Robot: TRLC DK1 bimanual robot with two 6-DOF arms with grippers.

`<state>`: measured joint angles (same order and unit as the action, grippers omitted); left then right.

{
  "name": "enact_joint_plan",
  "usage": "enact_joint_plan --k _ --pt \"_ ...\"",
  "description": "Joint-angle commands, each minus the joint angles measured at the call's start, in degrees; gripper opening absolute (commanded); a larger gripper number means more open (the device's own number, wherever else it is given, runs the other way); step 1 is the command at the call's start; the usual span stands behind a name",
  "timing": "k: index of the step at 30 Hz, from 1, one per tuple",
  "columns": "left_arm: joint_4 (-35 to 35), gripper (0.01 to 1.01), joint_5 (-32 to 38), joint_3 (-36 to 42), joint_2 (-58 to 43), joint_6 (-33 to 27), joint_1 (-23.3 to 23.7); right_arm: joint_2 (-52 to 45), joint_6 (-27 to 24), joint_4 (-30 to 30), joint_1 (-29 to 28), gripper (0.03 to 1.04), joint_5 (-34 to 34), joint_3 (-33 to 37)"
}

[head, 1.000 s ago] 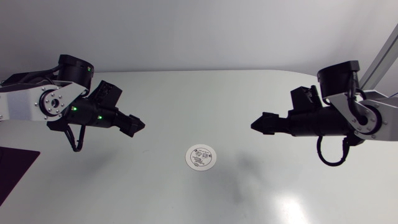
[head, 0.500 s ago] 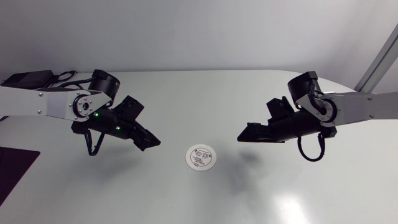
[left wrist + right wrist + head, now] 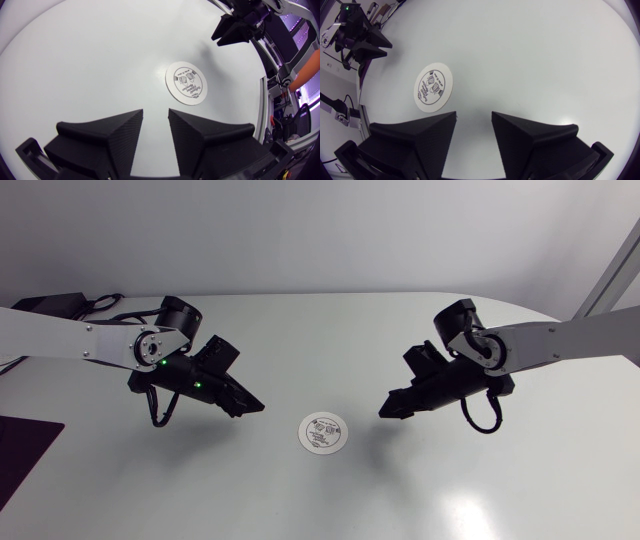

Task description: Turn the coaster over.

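The coaster [image 3: 323, 432] is a round white disc with dark print facing up, lying flat near the middle of the table. My left gripper [image 3: 249, 407] is to its left and my right gripper [image 3: 389, 409] to its right, both tilted down toward it and apart from it. In the left wrist view the coaster [image 3: 186, 83] lies ahead of the left gripper [image 3: 155, 119], whose fingers stand a little apart with nothing between them. In the right wrist view the coaster [image 3: 434, 88] lies ahead and to one side of the right gripper [image 3: 474, 121], which also shows an empty gap.
A dark flat sheet [image 3: 24, 452] lies at the table's front left edge. The white tabletop [image 3: 330, 340] stretches bare behind and in front of the coaster. Each wrist view shows the other arm's gripper [image 3: 234, 28] [image 3: 366, 42] beyond the coaster.
Both arms have swung inward and down, bringing their grippers closer to the coaster from either side. The coaster has not moved.
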<state>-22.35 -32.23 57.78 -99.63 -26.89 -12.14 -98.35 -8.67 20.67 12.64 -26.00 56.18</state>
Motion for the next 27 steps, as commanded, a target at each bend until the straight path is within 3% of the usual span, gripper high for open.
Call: enact_joint_plan --k 1,4,9,11,27 --pt "-1.38 0.297 -1.61 2.69 -1.88 -2.37 -0.34 -3.08 -1.27 0.34 0.89 0.22 -1.42 2.09" --pt "-1.65 0.223 -4.42 3.31 -2.49 -2.37 0.28 -6.24 -1.53 2.80 0.72 0.10 -6.78 5.52" --pt "-2.00 0.193 -4.60 3.74 -3.72 -3.52 -0.16 -8.71 -2.67 2.36 2.56 0.05 -6.17 7.63" --pt "-2.44 0.143 -4.60 4.36 -4.52 -3.60 -0.34 -10.11 -2.85 2.36 3.35 0.05 -6.08 8.24" --pt "-5.60 0.141 -4.69 7.79 -9.00 -5.54 -0.51 -15.56 -4.17 3.59 10.03 0.05 -5.64 12.02"
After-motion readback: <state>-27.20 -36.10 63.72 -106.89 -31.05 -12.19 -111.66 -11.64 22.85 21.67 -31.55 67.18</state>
